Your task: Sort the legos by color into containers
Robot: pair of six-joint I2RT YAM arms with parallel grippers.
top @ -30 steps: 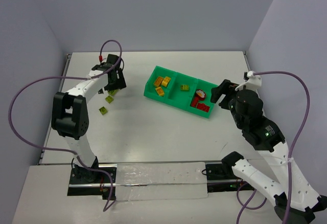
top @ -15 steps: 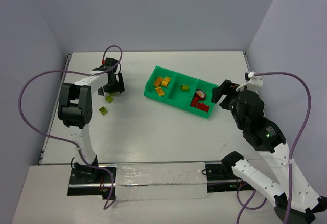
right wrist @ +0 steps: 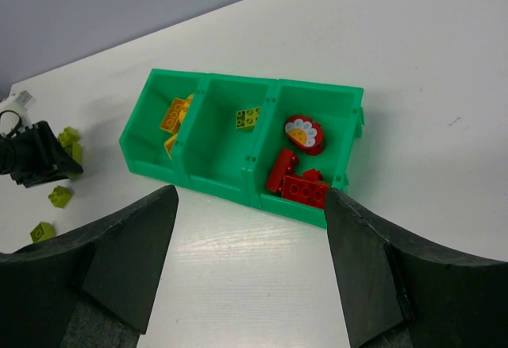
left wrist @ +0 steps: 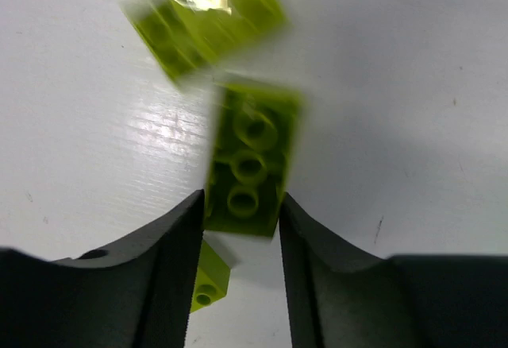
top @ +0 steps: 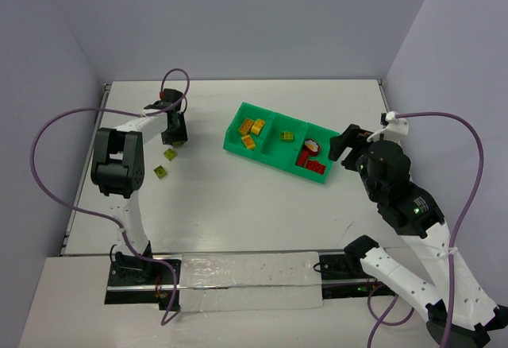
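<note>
Left wrist — pincer [left wrist: 240,202] gripping olive brick [left wrist: 251,153], second brick [left wrist: 202,16] beyond

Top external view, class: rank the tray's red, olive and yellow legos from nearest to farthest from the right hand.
1. Red legos, right compartment, beside the right hand.
2. Olive lego, middle compartment.
3. Yellow legos, left compartment, farthest.

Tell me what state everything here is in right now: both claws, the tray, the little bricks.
Left gripper: shut on an olive-green brick that lies on the table.
Right gripper: open, empty, near the tray.
Tray: upright, with yellow-orange bricks, one sorted green brick and red bricks, each colour in its own compartment.
Loose green bricks: on the table, unsorted.
</note>
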